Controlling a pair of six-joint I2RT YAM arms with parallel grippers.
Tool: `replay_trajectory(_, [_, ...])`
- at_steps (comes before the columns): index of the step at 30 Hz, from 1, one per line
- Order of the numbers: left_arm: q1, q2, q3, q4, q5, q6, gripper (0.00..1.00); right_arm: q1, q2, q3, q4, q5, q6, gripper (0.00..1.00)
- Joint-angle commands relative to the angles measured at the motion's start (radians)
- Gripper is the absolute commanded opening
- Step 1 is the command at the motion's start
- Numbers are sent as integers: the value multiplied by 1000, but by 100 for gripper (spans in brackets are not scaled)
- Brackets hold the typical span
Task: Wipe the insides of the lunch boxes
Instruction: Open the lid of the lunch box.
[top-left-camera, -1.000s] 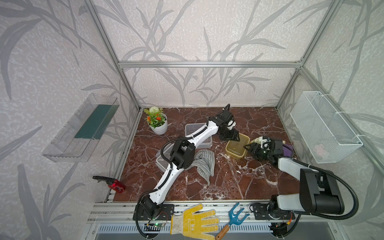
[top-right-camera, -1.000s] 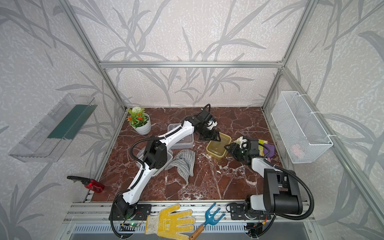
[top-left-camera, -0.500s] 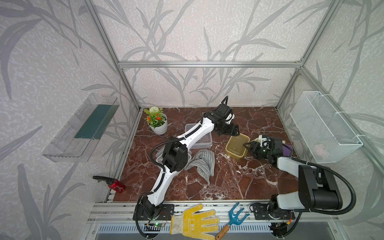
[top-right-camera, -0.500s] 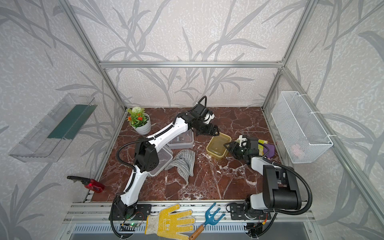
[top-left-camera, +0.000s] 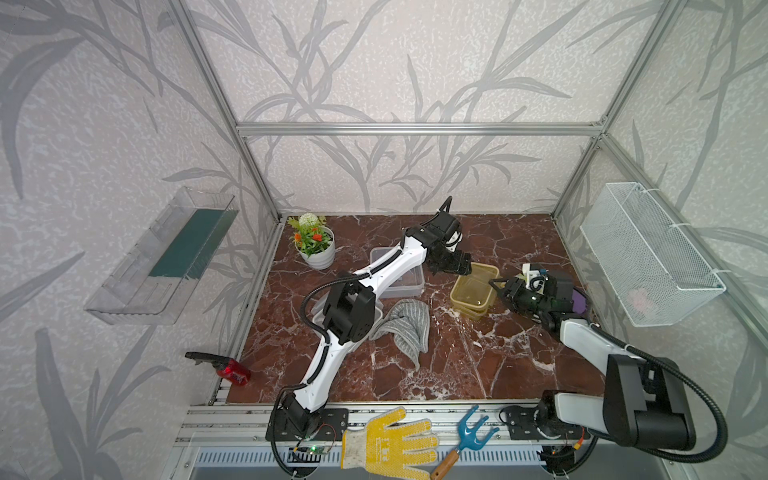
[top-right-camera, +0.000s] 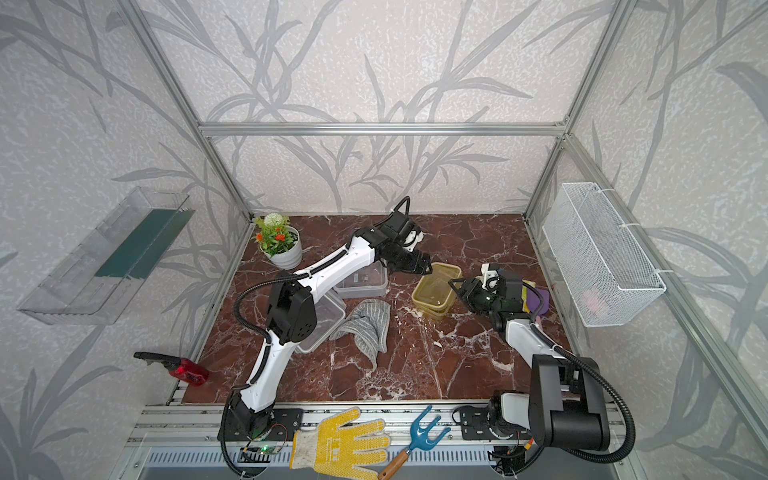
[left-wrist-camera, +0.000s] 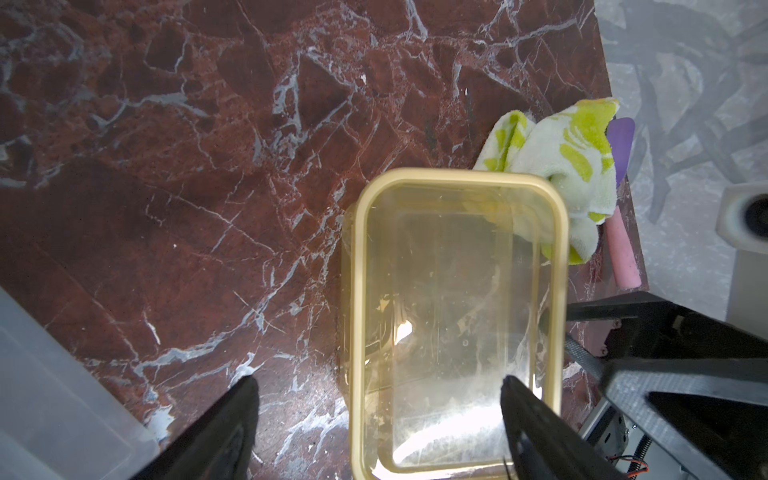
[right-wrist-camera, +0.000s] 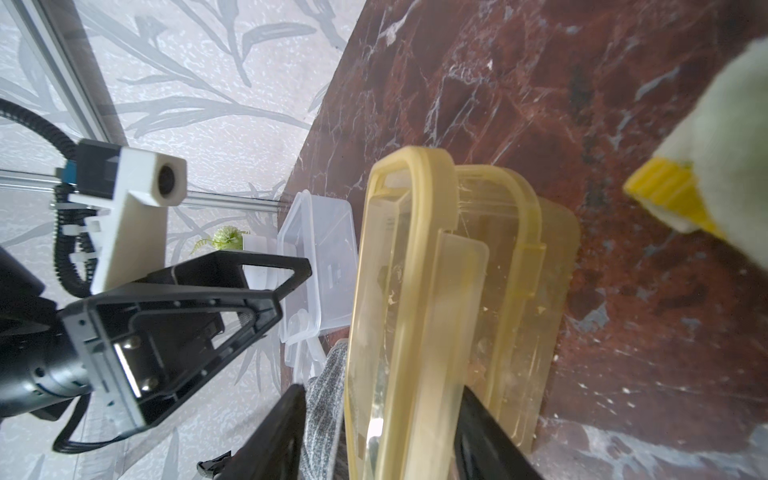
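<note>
The amber lunch box (top-left-camera: 473, 286) sits mid-table with its amber lid (right-wrist-camera: 411, 291) lying loosely on top. My left gripper (left-wrist-camera: 378, 411) hovers open over its far-left end (top-left-camera: 455, 268), one finger over the lid and one over bare table. My right gripper (right-wrist-camera: 380, 411) is at the box's right edge (top-left-camera: 494, 286), its fingers on either side of the lid's rim. A strip of grey cloth shows between one finger and the lid. The clear lunch box (top-left-camera: 401, 276) lies open behind the left arm. Another clear piece (top-right-camera: 328, 316) lies under that arm's elbow.
A grey striped cloth (top-left-camera: 405, 328) lies in front of the boxes. A green-and-white cloth (left-wrist-camera: 557, 166) and a purple-pink spatula (left-wrist-camera: 621, 249) lie by the right wall. A flower pot (top-left-camera: 316, 245) stands back left. A glove (top-left-camera: 386, 444) and a blue rake (top-left-camera: 469, 436) rest on the front rail.
The left gripper's jaws have spread wider and the arm has drawn back a little from over the amber box. The right gripper stays at the box's edge, its jaws slightly narrower.
</note>
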Motion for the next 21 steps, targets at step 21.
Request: replay_trajectory(21, [-232, -496, -685, 432, -381, 309, 92, 34, -29, 105, -8, -5, 73, 56])
